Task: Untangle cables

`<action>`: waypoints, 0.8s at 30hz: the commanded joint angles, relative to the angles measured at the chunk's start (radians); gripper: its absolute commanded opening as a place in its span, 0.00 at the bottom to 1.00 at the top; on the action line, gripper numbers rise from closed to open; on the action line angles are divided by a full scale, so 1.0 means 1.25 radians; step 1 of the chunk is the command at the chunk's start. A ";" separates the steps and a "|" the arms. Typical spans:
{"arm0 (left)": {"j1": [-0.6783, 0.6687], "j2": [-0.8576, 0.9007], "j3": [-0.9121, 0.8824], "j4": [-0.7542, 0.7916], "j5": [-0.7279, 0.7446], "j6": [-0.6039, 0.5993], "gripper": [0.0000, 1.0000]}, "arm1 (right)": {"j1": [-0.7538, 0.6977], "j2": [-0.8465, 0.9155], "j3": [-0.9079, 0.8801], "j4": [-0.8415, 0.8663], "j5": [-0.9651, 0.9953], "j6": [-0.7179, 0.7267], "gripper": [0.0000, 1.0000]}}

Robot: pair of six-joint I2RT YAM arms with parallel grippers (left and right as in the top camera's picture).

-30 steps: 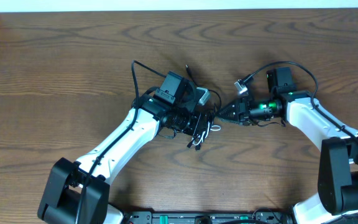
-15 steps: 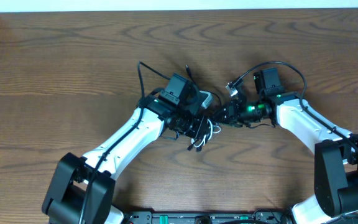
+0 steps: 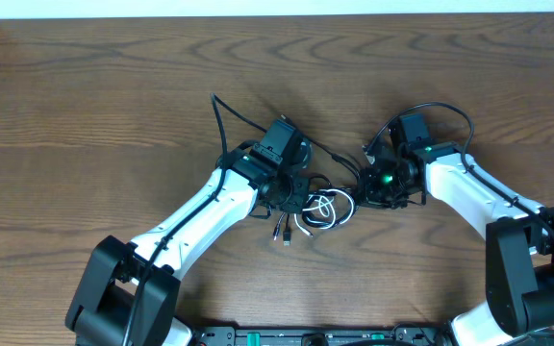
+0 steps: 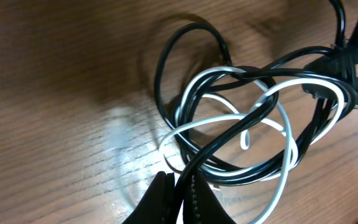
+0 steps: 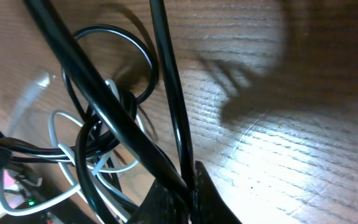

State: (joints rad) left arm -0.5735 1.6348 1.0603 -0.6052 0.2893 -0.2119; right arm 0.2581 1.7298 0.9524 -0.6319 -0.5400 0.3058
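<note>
A black cable (image 3: 335,159) and a white cable (image 3: 323,208) lie tangled in loops on the wooden table between my two arms. My left gripper (image 3: 299,192) sits at the tangle's left edge. In the left wrist view, this left gripper (image 4: 180,190) is shut on a strand of the black cable (image 4: 229,134), with the white cable (image 4: 286,127) looping through it. My right gripper (image 3: 364,183) is at the tangle's right edge. The right wrist view shows the right gripper (image 5: 188,193) shut on black cable (image 5: 166,81) strands, the white cable (image 5: 58,121) lying to the left. A small plug end (image 3: 285,234) trails toward the front.
Thicker black wires (image 3: 217,113) arch off each arm's wrist. The wooden table (image 3: 85,115) stretches out on all sides. A pale wall edge (image 3: 258,8) runs along the back.
My right gripper moved down to the tangle and shut on the black cable. The left gripper shifted slightly, and the loops now spread out between the two grippers.
</note>
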 commanded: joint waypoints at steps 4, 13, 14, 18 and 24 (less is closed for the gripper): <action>0.012 0.010 -0.013 -0.042 -0.078 -0.039 0.08 | 0.008 -0.007 -0.014 -0.006 0.114 -0.018 0.01; 0.143 0.007 0.102 -0.160 0.123 -0.080 0.09 | 0.020 -0.007 -0.014 -0.009 0.231 -0.021 0.32; 0.151 0.006 0.107 -0.160 0.163 -0.080 0.13 | 0.019 -0.008 -0.013 -0.006 0.229 -0.036 0.33; 0.163 0.006 0.108 -0.164 0.208 -0.077 0.21 | 0.008 -0.020 0.038 -0.055 0.110 -0.123 0.38; 0.139 0.007 0.108 -0.165 0.205 -0.073 0.31 | -0.003 -0.028 0.155 -0.167 0.065 -0.163 0.47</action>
State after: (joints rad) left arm -0.3824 1.6352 1.1835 -0.8066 0.5194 -0.3149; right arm 0.2638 1.7264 1.0847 -0.8150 -0.4126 0.1509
